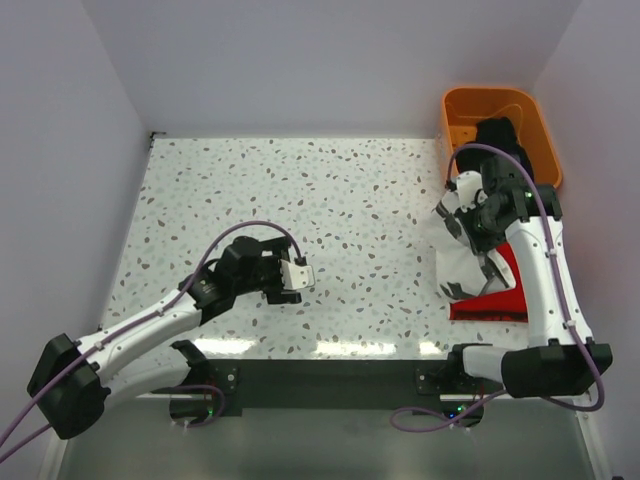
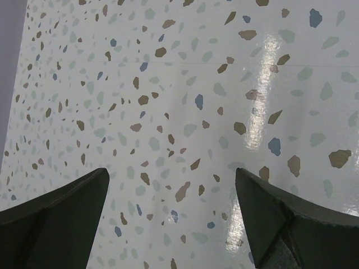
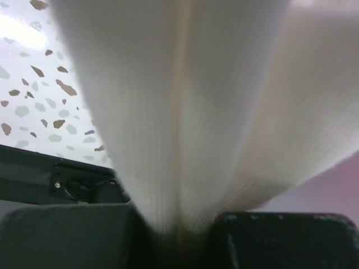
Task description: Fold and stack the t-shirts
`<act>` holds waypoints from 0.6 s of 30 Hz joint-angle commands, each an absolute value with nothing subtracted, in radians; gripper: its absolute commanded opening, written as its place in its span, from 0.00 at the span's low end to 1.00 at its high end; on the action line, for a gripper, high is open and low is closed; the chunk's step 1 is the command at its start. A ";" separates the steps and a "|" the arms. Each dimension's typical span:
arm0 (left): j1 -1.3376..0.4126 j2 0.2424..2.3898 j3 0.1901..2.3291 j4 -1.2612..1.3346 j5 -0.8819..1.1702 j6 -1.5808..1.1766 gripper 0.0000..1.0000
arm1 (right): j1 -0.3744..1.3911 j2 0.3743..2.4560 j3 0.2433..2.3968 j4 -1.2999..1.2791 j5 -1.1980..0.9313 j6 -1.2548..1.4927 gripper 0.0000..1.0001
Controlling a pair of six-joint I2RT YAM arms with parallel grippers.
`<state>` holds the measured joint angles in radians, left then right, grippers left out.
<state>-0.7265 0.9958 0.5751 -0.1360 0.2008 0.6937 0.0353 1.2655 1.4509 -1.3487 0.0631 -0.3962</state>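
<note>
Top external view: the white t-shirt (image 1: 460, 262) is bunched in the right gripper (image 1: 488, 265), whose fingers are clamped on it, long folds running straight away from them. It hangs over the red t-shirt (image 1: 497, 300), which lies by the table's (image 1: 330, 190) near right edge. The black t-shirt (image 1: 498, 135) sits in the orange tub (image 1: 520, 105) at the far right corner. The left gripper (image 1: 300, 274) hovers, jaws spread, over bare speckled surface, with wide room left and centre

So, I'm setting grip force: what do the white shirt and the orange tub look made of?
The white shirt: soft knit fabric, likely cotton; fine ribs show, matte, it drapes in folds. The orange tub: seemingly rigid plastic; smooth walls, uniform colour, moulded rim.
</note>
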 commanded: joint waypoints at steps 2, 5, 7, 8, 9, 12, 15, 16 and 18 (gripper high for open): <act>-0.719 0.999 0.560 -0.097 0.213 0.710 1.00 | -0.027 1.243 1.398 -1.582 0.124 -0.433 0.00; -0.719 1.003 0.560 -0.092 0.219 0.710 1.00 | -0.058 1.264 1.413 -1.578 0.118 -0.448 0.00; -0.716 1.009 0.558 -0.091 0.224 0.710 1.00 | -0.086 1.291 1.433 -1.578 0.098 -0.462 0.00; -0.718 1.012 0.558 -0.087 0.225 0.710 1.00 | -0.095 1.301 1.443 -1.577 0.089 -0.468 0.00; -0.716 1.017 0.558 -0.086 0.225 0.710 1.00 | -0.113 1.311 1.457 -1.577 0.080 -0.488 0.00; -0.718 1.023 0.561 -0.083 0.227 0.712 1.00 | -0.164 1.348 1.463 -1.562 0.068 -0.556 0.00; -0.715 1.031 0.563 -0.081 0.227 0.715 1.00 | -0.222 1.390 1.480 -1.534 0.064 -0.617 0.00; -0.712 1.034 0.568 -0.081 0.229 0.715 1.00 | -0.238 1.417 1.486 -1.531 0.055 -0.627 0.00; -0.712 1.042 0.572 -0.080 0.227 0.713 1.00 | -0.288 1.443 1.506 -1.526 0.046 -0.658 0.00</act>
